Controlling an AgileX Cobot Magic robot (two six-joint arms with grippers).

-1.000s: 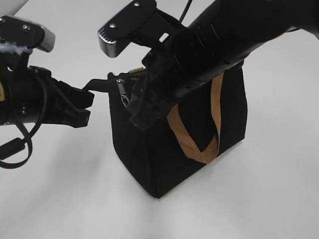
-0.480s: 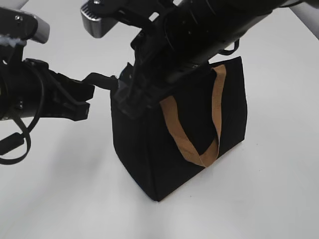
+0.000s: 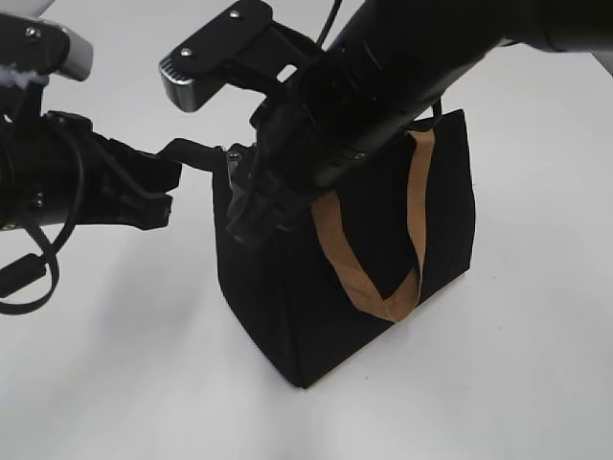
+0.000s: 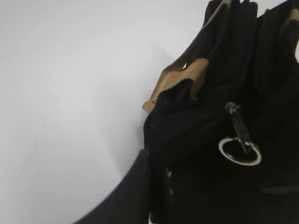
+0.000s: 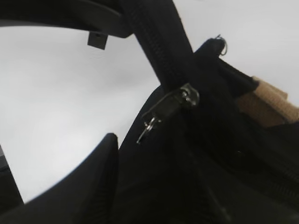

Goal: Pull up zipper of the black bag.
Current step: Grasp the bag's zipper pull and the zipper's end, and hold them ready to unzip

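The black bag [image 3: 383, 259] is seen standing upright on the white desk [image 3: 517, 383], near the middle of the exterior view. A tan loop handle [image 3: 378, 278] is seen hanging down its front side.

The left tool [image 3: 158, 187] is seen at the left top corner of the bag. A black strip of fabric [image 3: 196, 153] at the end of the zip is pinched by it, so it is closed on that strip. The strip is stretched out to the left, away from the bag.

The right tool [image 3: 251, 216] is seen pressed down against the same top corner of the bag. It is about half open, and the tips are dark against the black cloth.

The zipper [image 5: 170, 105] is seen in the right wrist view as a small silver slider on the black zip track [image 5: 156, 42], near the corner end. Its tab is hanging down. In the left wrist view, a thin silver ring [image 4: 239, 151] is seen by the zipper tab, and a tan tab [image 4: 175, 81] is seen at the top edge.
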